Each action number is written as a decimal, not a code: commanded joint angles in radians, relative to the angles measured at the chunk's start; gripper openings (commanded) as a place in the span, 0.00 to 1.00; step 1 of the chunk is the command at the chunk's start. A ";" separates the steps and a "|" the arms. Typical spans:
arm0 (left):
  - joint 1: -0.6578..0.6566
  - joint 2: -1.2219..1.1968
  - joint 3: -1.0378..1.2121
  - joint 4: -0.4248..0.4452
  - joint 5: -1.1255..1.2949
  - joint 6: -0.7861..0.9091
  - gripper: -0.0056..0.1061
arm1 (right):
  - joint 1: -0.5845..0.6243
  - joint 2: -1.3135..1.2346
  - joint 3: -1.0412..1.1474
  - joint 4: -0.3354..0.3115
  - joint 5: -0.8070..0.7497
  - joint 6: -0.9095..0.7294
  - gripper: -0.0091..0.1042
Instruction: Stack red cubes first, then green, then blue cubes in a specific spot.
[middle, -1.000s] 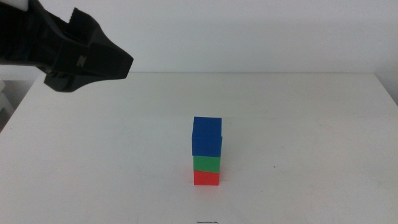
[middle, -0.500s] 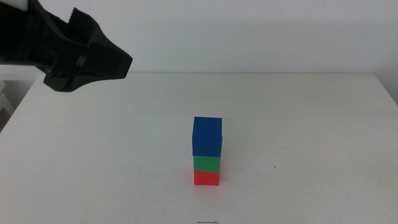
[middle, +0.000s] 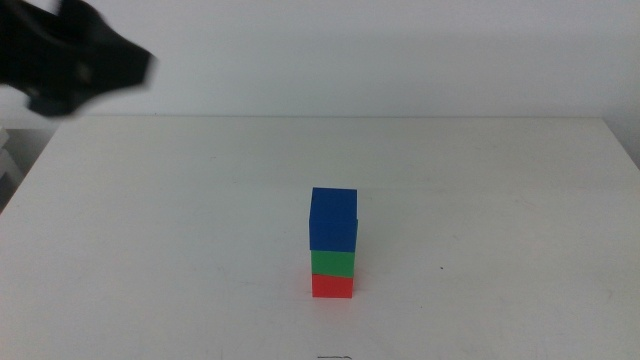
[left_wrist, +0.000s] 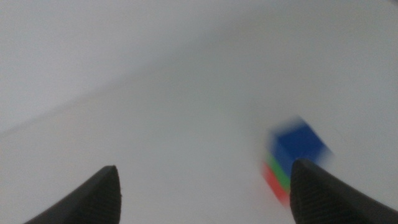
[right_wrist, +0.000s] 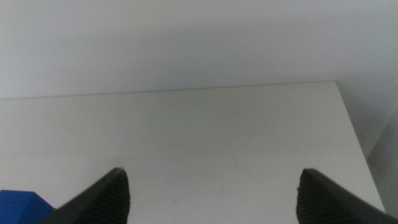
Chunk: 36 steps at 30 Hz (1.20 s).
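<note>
A three-cube stack stands on the white table (middle: 500, 200) near the front centre. The red cube (middle: 332, 287) is at the bottom, the green cube (middle: 332, 263) on it, and the blue cube (middle: 333, 219) on top. My left gripper (middle: 75, 65) hangs blurred high at the back left, far from the stack. In the left wrist view the left gripper (left_wrist: 205, 165) is open and empty, with the blurred blue cube (left_wrist: 298, 144) in the distance. My right gripper (right_wrist: 212, 169) is open and empty; it is out of the middle view. A corner of the blue cube (right_wrist: 18, 205) shows beside it.
The table's back edge (middle: 330, 117) meets a plain white wall. Its right corner (middle: 610, 125) and left side (middle: 25, 170) are in view. Nothing else lies on the tabletop.
My left arm has pulled back to the left, out toward the picture's corner. The stack has not moved.
</note>
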 joint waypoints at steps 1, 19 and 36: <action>0.088 -0.064 0.048 0.012 -0.216 -0.051 0.88 | -0.006 -0.005 -0.023 -0.014 -0.072 -0.013 0.73; 0.469 -0.358 0.408 0.024 -0.504 -0.061 0.88 | -0.006 -0.005 -0.023 -0.013 -0.072 -0.013 0.73; 0.469 -0.651 0.824 0.020 -0.527 -0.060 0.88 | -0.006 -0.234 0.386 -0.137 -0.533 -0.013 0.73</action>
